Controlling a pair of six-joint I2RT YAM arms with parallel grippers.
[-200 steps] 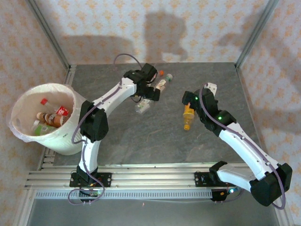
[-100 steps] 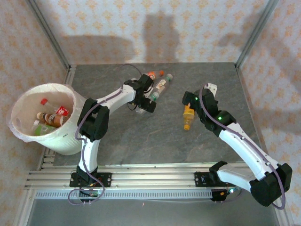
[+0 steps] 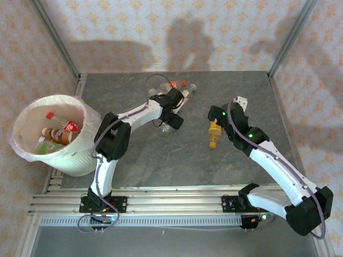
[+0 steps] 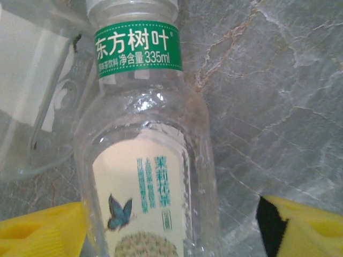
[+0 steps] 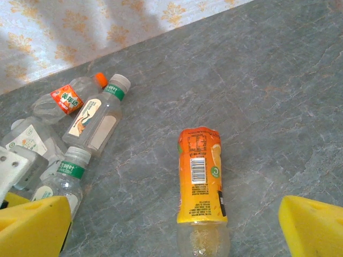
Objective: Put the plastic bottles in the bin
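A clear bottle point(image 4: 150, 176) with a green neck band and a pale butterfly label lies on the grey surface point(image 3: 161, 155) near its far edge. The left tool point(image 3: 171, 115) straddles it with fingers spread, and a gap shows on one side. A second ago this tool hung wider, closer to the far-edge bottles. The right tool point(image 5: 174, 225) is unmoved and spread wide by the orange bottle point(image 5: 200, 182). The bin point(image 3: 69, 160) stands at the left edge with bottles inside.

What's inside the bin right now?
Inside the bin, a few plastic bottles lie piled: a red cap, a red label, a green label. Anything beneath them is covered.
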